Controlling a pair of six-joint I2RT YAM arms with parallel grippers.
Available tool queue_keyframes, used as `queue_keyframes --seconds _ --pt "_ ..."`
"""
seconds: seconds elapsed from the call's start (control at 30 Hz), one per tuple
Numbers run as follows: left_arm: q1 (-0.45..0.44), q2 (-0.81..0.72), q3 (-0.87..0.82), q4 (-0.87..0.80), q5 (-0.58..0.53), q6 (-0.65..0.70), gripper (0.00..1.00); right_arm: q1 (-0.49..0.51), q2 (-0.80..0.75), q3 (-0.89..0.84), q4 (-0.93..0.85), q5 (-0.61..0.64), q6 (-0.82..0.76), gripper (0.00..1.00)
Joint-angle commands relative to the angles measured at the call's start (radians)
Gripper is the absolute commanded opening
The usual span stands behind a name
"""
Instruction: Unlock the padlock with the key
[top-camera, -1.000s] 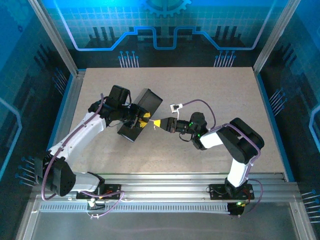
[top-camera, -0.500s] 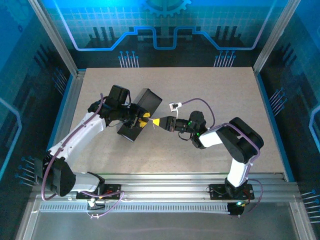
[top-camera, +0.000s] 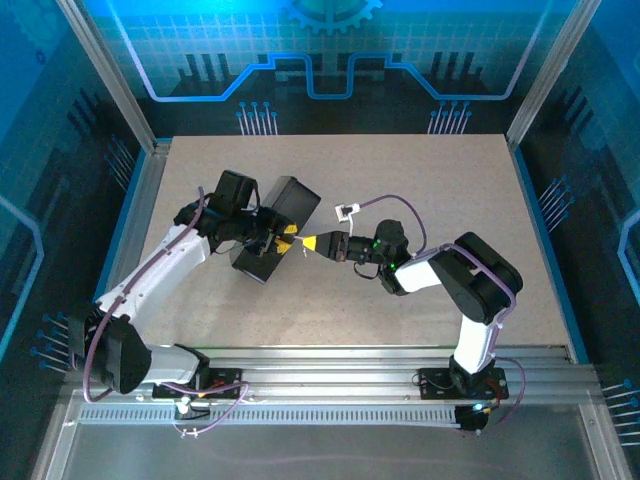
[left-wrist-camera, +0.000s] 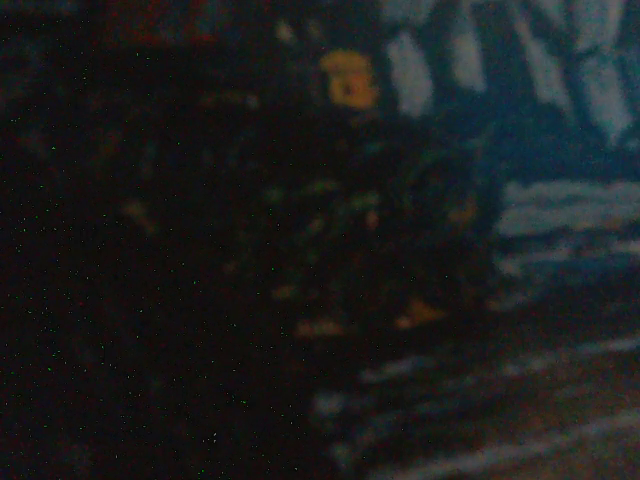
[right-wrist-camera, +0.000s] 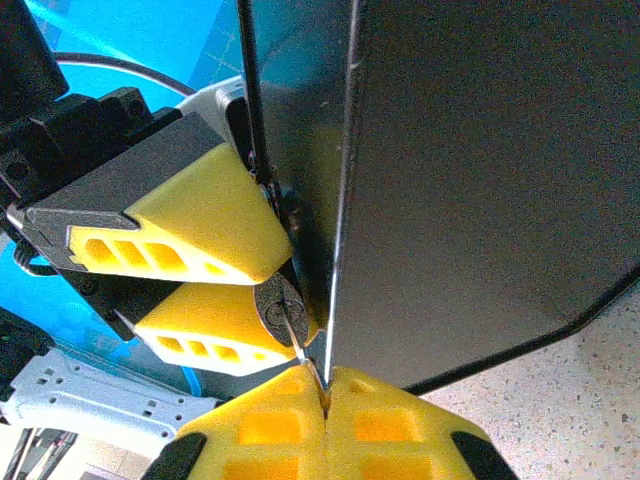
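Steel key (right-wrist-camera: 303, 350) in R end effector (right-wrist-camera: 325, 388), L end effector (right-wrist-camera: 281, 282) grips round padlock (right-wrist-camera: 274, 303)

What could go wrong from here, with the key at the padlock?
The right hand pinches the key by a thin end, so turning may make it slip. The left hand holds the padlock just at its pad tips; a push could tilt it out. The box edge lies right beside the key and might catch it.

A robotics lab cell: aluminium frame (top-camera: 112, 85) with blue circuit-pattern panels (top-camera: 200, 40) around a speckled table (top-camera: 450, 190).
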Motion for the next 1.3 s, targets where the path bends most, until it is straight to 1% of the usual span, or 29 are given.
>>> queue_keyframes --seconds 0.0,0.17,0.4,0.63,0.73,0.83,0.97,1.07,1.13,1.2,1.27 --pt "-0.004 -0.046 0.005 0.088 0.036 0.007 0.00 0.040 0.024 0.037 0.040 0.016 0.011 0.00" --pt "-0.004 -0.042 0.003 0.089 0.041 0.014 0.00 0.067 0.044 0.060 0.038 0.014 0.011 0.00" --pt "-0.002 -0.032 0.021 0.054 0.068 0.072 0.00 0.060 0.042 0.064 0.039 0.014 0.025 0.00" --pt "0.000 -0.018 0.021 0.065 0.090 0.094 0.00 0.080 0.028 0.104 0.041 -0.043 0.052 0.00" --pt "0.011 -0.001 0.040 0.046 0.106 0.130 0.00 0.079 0.026 0.097 -0.003 -0.072 0.077 0.00" --pt "0.023 -0.002 0.033 0.047 0.114 0.132 0.00 0.080 0.028 0.071 0.030 -0.085 0.115 0.00" --pt "0.027 0.006 0.027 0.070 0.137 0.128 0.00 0.084 0.022 0.091 -0.038 -0.102 0.097 0.00" --pt "0.029 0.026 0.078 -0.024 0.131 0.203 0.00 0.071 0.024 0.123 -0.091 -0.131 0.122 0.00" --pt "0.031 0.030 0.095 -0.069 0.125 0.240 0.00 0.061 0.005 0.113 -0.085 -0.128 0.125 0.00" --pt "0.035 0.030 0.093 -0.076 0.124 0.250 0.00 0.061 -0.028 0.109 -0.135 -0.128 0.078 0.00" --pt "0.034 0.032 0.086 -0.069 0.126 0.247 0.00 0.072 -0.071 0.117 -0.256 -0.131 -0.021 0.00"
